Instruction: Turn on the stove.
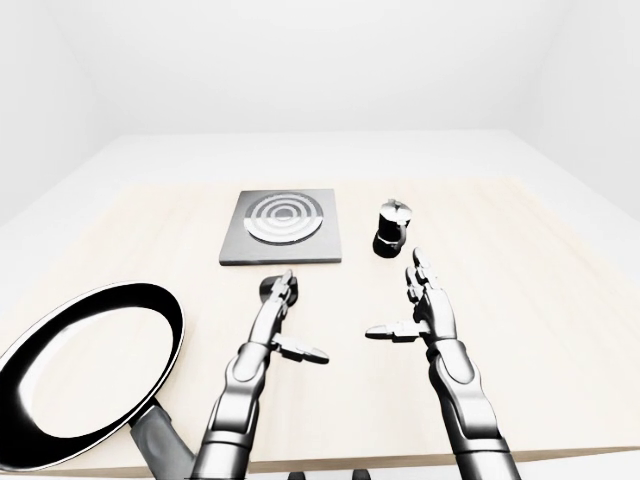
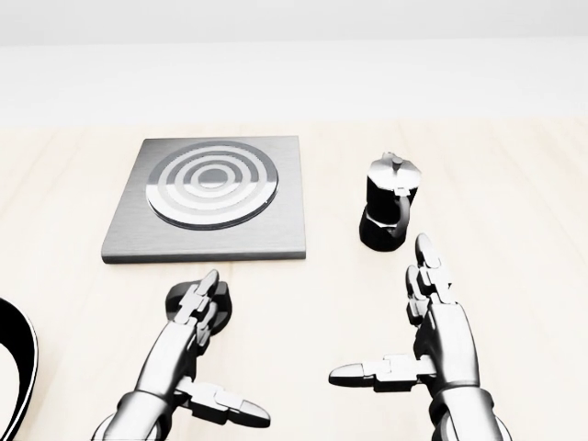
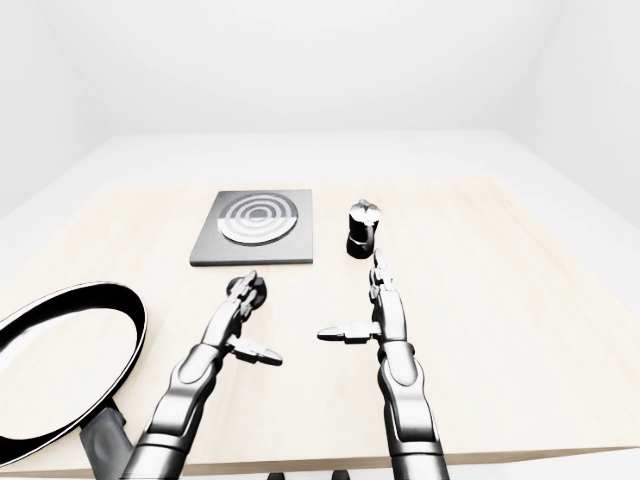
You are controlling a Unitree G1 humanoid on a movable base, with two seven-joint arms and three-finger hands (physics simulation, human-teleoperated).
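On table, left to right (head view unless noted):
Pan: black pan (image 1: pixel 85 375) at far left edge of wooden table (image 2: pixel 514 184), only a sliver in head view, full rim and handle in left-eye view; well apart from both hands.
Stove: grey square stove plate (image 2: pixel 207 197) with ringed burner, upper left of centre, flat on table.
Knob: black round stove knob (image 2: pixel 220 305) just below stove's lower edge, on table; mostly hidden under left fingertips, only its upper left and right parts show.
Left hand: left hand (image 2: pixel 188 344) reaches up from bottom left, fingers (image 2: pixel 197 303) stretched over the knob and lying on top of it, thumb splayed out to the right near bottom edge; spread, not wrapped round the knob.
Moka pot: black moka pot (image 2: pixel 388 213) upright, right of stove, apart from it.
Right hand: right hand (image 2: pixel 432 344) below the pot, near but not touching; fingers straight up, thumb out to the left, spread, holding nothing.
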